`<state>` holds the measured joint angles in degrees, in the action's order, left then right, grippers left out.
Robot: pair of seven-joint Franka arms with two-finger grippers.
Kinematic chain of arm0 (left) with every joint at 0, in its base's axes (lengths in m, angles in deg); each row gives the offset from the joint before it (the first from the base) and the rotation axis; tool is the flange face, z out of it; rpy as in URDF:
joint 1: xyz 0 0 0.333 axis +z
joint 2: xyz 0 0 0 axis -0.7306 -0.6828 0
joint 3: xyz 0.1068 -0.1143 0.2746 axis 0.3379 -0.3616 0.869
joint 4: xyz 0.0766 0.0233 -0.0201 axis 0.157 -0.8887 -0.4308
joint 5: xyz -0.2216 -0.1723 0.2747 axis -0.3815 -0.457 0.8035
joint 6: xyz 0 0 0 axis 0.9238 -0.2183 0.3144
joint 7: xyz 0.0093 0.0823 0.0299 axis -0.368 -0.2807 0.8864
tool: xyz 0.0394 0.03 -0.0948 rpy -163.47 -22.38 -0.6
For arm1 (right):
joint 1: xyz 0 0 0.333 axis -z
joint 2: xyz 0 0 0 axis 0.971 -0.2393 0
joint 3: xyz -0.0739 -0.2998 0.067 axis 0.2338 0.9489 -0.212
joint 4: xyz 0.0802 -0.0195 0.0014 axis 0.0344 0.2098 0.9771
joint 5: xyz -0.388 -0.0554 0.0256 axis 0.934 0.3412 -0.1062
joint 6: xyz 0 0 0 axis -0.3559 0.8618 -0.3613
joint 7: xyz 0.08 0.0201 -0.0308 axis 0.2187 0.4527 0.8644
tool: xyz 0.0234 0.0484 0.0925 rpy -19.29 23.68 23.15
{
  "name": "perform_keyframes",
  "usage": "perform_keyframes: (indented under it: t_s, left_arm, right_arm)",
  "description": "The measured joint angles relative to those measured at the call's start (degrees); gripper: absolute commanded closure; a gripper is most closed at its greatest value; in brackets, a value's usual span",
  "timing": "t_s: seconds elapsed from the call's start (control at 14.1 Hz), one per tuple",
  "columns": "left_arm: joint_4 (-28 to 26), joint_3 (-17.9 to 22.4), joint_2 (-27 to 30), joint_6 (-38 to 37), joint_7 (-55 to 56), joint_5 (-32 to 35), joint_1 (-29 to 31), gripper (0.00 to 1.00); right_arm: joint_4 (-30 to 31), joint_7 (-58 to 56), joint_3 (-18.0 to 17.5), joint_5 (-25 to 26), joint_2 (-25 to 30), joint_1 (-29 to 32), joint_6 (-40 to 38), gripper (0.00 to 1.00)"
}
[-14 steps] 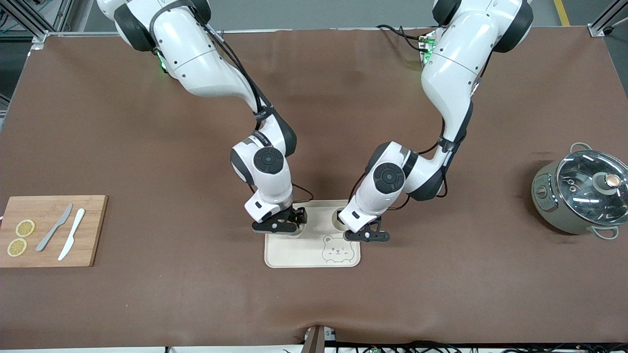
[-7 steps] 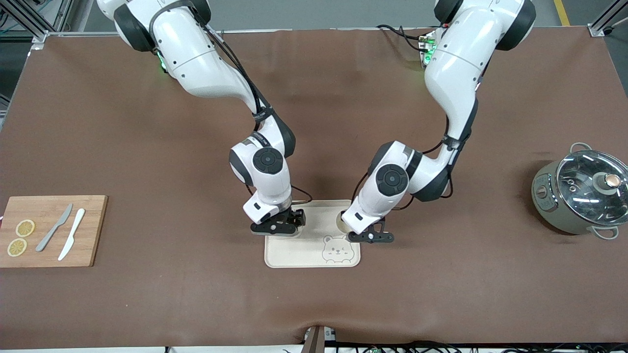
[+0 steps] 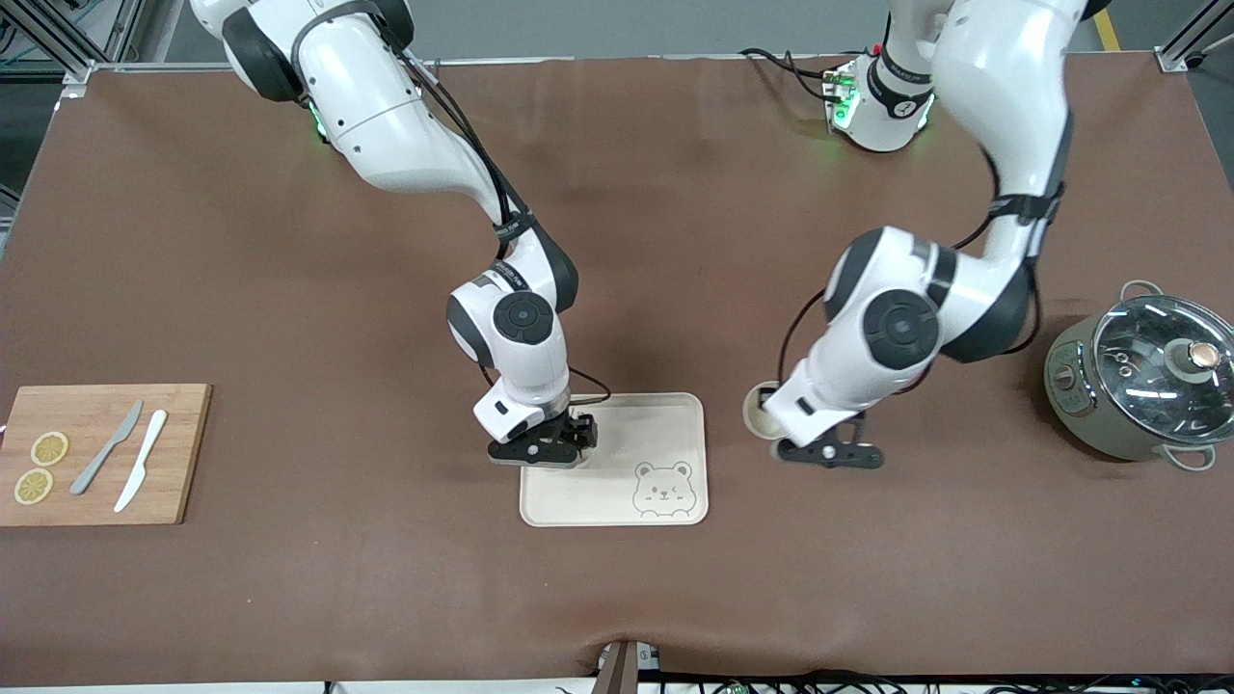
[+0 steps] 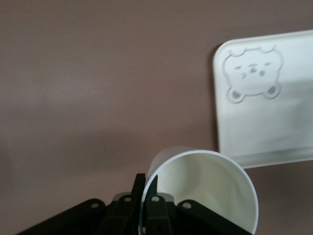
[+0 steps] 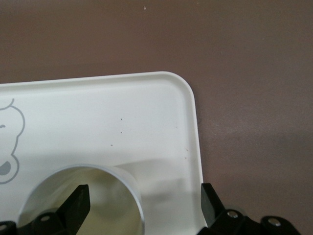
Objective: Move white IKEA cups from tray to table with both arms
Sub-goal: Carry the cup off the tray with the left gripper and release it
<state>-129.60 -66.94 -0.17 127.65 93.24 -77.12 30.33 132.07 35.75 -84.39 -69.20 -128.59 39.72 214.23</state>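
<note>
Brown table, holding everything. Two white arms reaching down from the top edge of the front view.

Right gripper low over the bear tray, at the tray corner toward the right arm's end of the table. Fingers spread apart in the right wrist view, one inside the mouth of a white cup, the other outside past its wall, neither pressed to the wall. That cup standing on the tray near its rounded corner, hidden under the gripper in the front view.

Left gripper over bare table beside the tray, toward the left arm's end. Fingers pinched together on the rim of the second white cup, one inside the wall, one outside. This cup off the tray, mouth tipped toward the wrist camera.

Counted: two cups, one tray, one grey-green pot with glass lid toward the left arm's end, one wooden cutting board toward the right arm's end bearing two knives and two lemon slices.
</note>
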Motion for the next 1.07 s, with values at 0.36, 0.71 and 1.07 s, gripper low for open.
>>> perform_keyframes:
  t_s: [0.36,0.71,1.07]
  left_arm:
    - [-21.6,-1.1,10.8,14.0,-9.2,0.0,6.3,1.0]
    - [-36.8,-2.6,16.3,25.9,-24.4,-4.5,14.7,1.0]
    - [-45.1,-3.2,14.7,40.1,-26.1,-4.8,15.5,1.0]
  right_arm:
    - [-0.6,0.0,0.1,0.0,0.1,1.6,-0.1,0.8]
    - [-0.8,0.0,-0.2,0.0,0.1,1.6,-0.2,0.54]
    - [-0.8,0.0,-0.9,0.0,0.1,0.9,-0.2,0.51]
